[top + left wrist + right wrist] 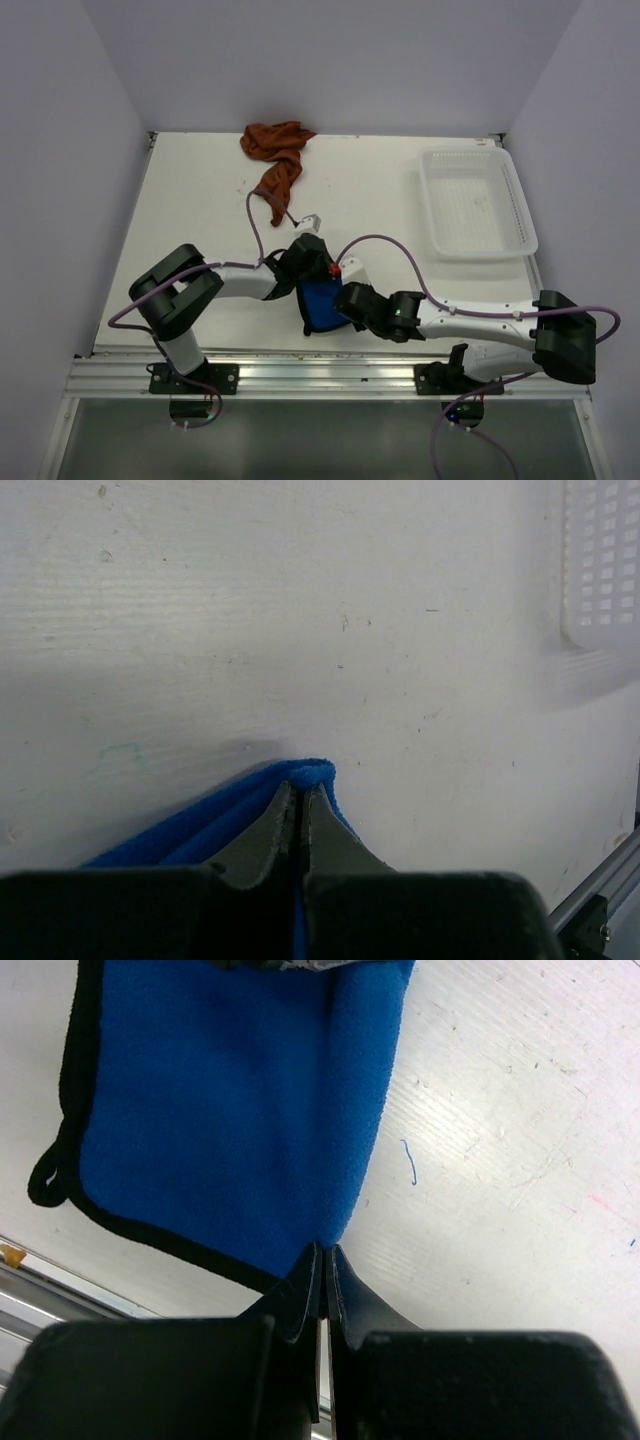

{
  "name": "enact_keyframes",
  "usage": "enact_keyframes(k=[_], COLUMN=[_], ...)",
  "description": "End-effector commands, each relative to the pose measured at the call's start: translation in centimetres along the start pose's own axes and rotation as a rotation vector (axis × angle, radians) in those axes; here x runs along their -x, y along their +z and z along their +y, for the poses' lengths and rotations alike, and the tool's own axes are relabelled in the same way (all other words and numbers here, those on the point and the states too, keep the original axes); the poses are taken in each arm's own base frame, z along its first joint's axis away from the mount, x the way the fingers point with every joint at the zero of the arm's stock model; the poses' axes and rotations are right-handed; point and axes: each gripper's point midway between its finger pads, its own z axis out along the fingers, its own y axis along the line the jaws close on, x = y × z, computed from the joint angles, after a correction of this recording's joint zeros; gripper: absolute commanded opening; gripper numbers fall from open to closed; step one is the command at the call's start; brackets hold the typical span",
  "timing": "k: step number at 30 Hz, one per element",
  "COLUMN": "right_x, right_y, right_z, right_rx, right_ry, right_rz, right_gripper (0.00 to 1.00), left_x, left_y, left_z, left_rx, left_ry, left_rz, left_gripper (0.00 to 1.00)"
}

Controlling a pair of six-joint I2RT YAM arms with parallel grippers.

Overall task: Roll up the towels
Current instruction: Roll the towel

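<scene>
Both pincers, left pincer [298, 795] and right pincer [326, 1257], are pinching the blue towel [220, 1110] edge, readying a fold; brown towel [277, 152] is waiting.

Blue towel [230, 1120] w/ black edging, rust-brown towel [277, 155], white mesh basket [475, 203], white table [200, 200].

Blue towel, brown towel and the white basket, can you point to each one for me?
blue towel [220, 1130], right wrist view, on its flat middle.
brown towel [277, 150], top view, on its bunched far part.
white basket [433, 205], top view, on its left rim.
</scene>
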Motion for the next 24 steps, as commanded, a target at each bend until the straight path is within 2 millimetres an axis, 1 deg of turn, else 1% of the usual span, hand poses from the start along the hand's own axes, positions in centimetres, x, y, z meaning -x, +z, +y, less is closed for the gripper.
enact_keyframes(k=[1,2,6,8,9,10,12,13,15,16,17,18,19,20,21,23,24], right_x=[0.9,0.8,0.7,0.8,1.0,0.9,1.3,1.1,1.0,1.1,1.2,1.4,1.2,1.3,1.0,1.2,0.7], right_y=[-0.5,-0.5,-0.4,-0.5,-0.6,-0.6,-0.8,-0.8,-0.7,-0.8,-0.8,-0.8,-0.7,-0.7,-0.4,-0.3,0.0], right_z=[0.8,0.9,1.0,1.1,1.2,1.1,1.3,1.2,0.9,0.8,0.8,0.7,0.2,0.2,0.1,0.5,0.6], right_rx=[0.027,0.031,0.035,0.042,0.047,0.048,0.062,0.062,0.054,0.054,0.051,0.050,0.032,0.029,0.026,0.047,0.054], right_ry=[-0.024,-0.028,-0.029,-0.016,-0.007,0.002,0.027,0.034,0.063,0.076,0.087,0.110,0.119,0.135,0.147,0.177,0.195], right_rz=[-0.023,-0.022,-0.020,-0.026,-0.033,-0.037,-0.059,-0.060,-0.074,-0.083,-0.094,-0.104,-0.114,-0.125,-0.124,-0.135,-0.127], right_gripper=[0.01,0.04,0.13,0.20,0.24,0.30,0.36,0.41,0.44,0.48,0.49,0.50,0.54,0.55,0.57,0.60,0.60], left_x=[3.8,3.8,3.6,3.4,2.8,2.8,2.4,2.2,2.0,1.9,1.9,2.0,2.0,2.1,2.2,2.4,2.5], left_y=[-1.5,-1.9,-2.1,-2.2,-2.4,-2.4,-2.4,-2.4,-2.5,-2.5,-2.6,-2.6,-2.7,-2.8,-2.9,-3.1,-3.2], left_z=[-2.4,-2.3,-2.6,-2.5,-2.0,-2.0,-1.6,-1.3,-1.1,-0.9,-0.8,-0.8,-0.9,-0.8,-0.9,-1.0,-1.3], left_rx=[-0.112,-0.118,-0.145,-0.151,-0.149,-0.158,-0.155,-0.149,-0.145,-0.142,-0.139,-0.143,-0.146,-0.146,-0.151,-0.153,-0.161], left_ry=[-0.063,-0.065,-0.075,-0.084,-0.097,-0.104,-0.107,-0.105,-0.105,-0.103,-0.106,-0.108,-0.109,-0.112,-0.114,-0.117,-0.117], left_rz=[-0.155,-0.162,-0.157,-0.157,-0.144,-0.144,-0.136,-0.132,-0.132,-0.131,-0.132,-0.134,-0.135,-0.138,-0.141,-0.146,-0.149], left_gripper=[0.00,0.00,0.00,0.00,0.00,0.00,0.00,0.00,0.00,0.00,0.00,0.00,0.00,0.00,0.00,0.00,0.00])
